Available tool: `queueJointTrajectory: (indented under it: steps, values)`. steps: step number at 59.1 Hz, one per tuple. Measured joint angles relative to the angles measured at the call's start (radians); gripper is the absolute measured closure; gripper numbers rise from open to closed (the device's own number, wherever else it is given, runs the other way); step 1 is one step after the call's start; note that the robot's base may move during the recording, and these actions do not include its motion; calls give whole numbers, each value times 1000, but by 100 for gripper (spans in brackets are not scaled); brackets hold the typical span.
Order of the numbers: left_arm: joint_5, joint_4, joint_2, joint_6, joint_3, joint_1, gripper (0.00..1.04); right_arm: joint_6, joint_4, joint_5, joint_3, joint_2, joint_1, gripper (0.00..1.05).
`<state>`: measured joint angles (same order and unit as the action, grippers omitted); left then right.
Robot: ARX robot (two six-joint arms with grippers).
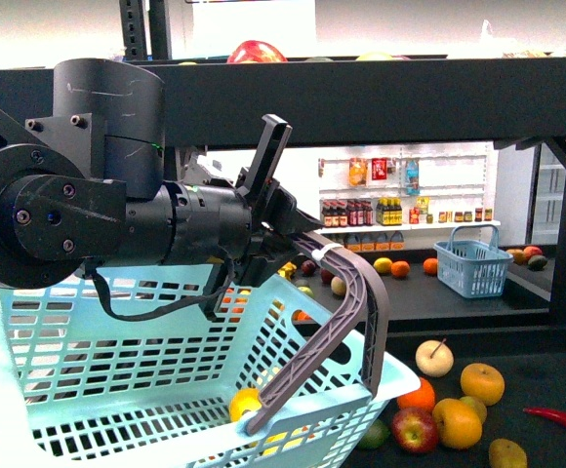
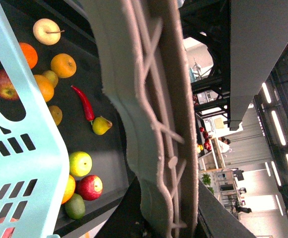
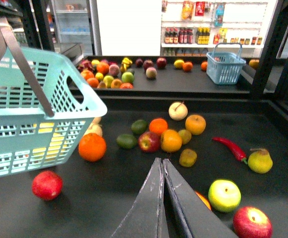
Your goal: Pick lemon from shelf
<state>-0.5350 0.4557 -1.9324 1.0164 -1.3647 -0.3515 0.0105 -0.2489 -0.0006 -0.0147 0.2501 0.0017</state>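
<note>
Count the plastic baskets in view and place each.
2. The pale teal basket is nearest, at lower left; the small blue basket stands on the far black counter, at right. The left arm may hide others.

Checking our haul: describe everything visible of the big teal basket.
The basket is pale teal plastic, with slotted walls and a flared rim. Its grey-brown webbed handle reaches the left gripper; whether clamped is unclear. Yellow fruit shows through the slots. It is at the black shelf, an orange beside its corner.
</note>
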Motion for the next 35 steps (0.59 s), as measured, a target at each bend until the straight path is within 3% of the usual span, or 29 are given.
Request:
queueJointTrajectory:
  steps: [17, 24, 35]
  values:
    - [1, 0, 0, 0, 0, 0, 94, 0, 71, 0, 0, -72, 0, 102]
    - [0, 0, 0, 1, 0, 0, 94, 0, 237, 0, 0, -207, 0, 102]
    - [0, 0, 0, 0, 0, 0, 94, -2, 247, 3, 0, -243, 0, 102]
